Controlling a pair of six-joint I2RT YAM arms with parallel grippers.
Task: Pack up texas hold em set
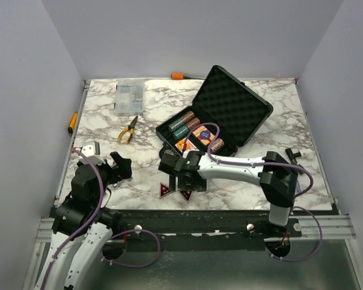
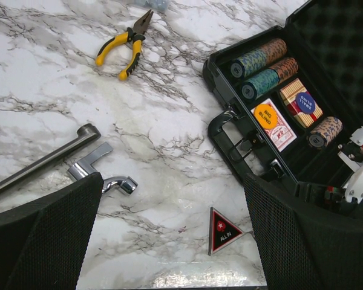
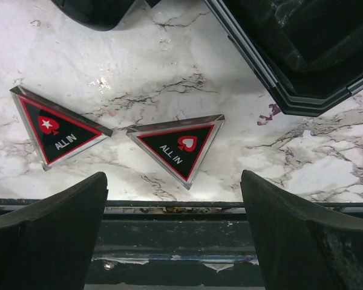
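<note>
Red-and-black and glossy, the left triangle (image 3: 54, 130) and the right triangle (image 3: 178, 145) lay flat on the marble table (image 3: 169, 54) right by its near edge. Their corners nearly met, and both sat just outside the open briefcase (image 1: 236, 103). The right gripper (image 3: 172, 181) hung over them with its jaws spread wide and nothing in them, the right triangle roughly between the fingers. The left gripper (image 2: 172, 181) was off to the left over a chrome faucet, jaws also apart and empty.

Handling-wise, these looked like thin, stiff plaques with shiny bevelled rims, so probably light and pretty slick. On a polished top I'd expect them to skate instead of lift. With no gap underneath, my guess was to pinch across two slanted edges, low and square, or nudge one over the table edge to get a lip.

The case itself was a hard black shell with egg-crate foam in the lid. The chip stacks (image 2: 260, 60) lay on their sides in the slots, and the card deck (image 2: 281, 130) had a round orange button (image 2: 263, 113) on top. The handle (image 2: 227, 136) faced the arms. It all looked snug, so dropping a flat plaque on top seemed low risk.
</note>
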